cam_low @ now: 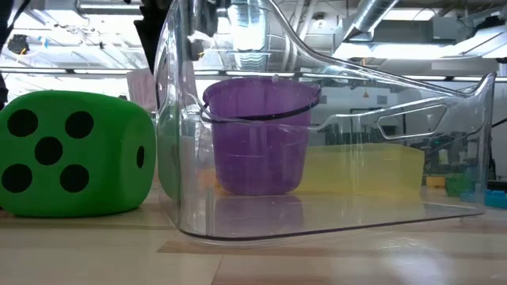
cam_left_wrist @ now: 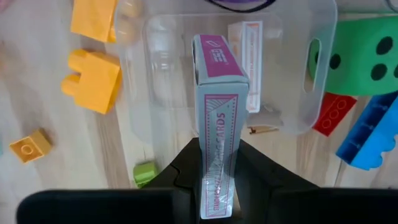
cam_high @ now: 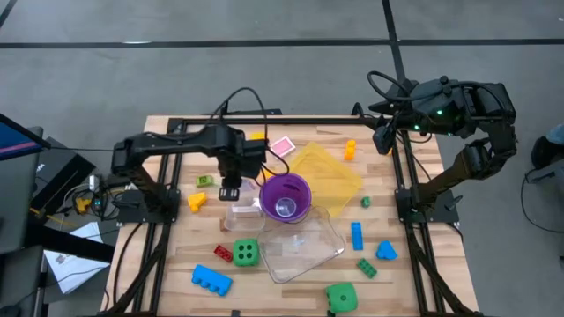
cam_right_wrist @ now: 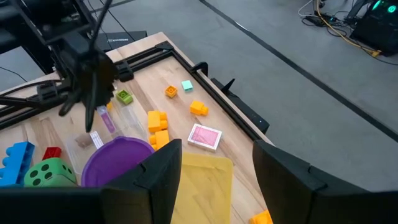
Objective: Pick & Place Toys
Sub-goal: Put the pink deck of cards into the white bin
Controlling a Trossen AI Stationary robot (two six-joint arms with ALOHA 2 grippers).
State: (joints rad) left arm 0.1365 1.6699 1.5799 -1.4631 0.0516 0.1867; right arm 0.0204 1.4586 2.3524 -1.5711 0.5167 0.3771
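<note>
Holding a pink card box (cam_left_wrist: 217,118) upright between its fingers, our left gripper (cam_high: 231,190) hangs over the small clear tub (cam_high: 243,214) just beside the purple cup (cam_high: 285,197). In the left wrist view the jaws are clamped on the box's broad faces, and the tub's open mouth lies directly beneath it. We judge this to be a placing step. To do it well we should lower straight down, keep the box clear of the tub's near wall, and let go only once its bottom edge is inside the rim; a tall, thin box is likely to tip, so a low release matters.

Around the tub the toys are scattered: a yellow brick (cam_high: 196,201) to its left, a red brick (cam_high: 223,253) and a green die (cam_high: 247,253) in front, a blue brick (cam_high: 211,280) nearer the table edge. A second card box (cam_high: 281,146) lies flat behind the cup, with the yellow tray (cam_high: 330,172) beside it.

Further right, our right gripper (cam_high: 384,139) waits at the table's far right edge, fingers apart and empty.
</note>
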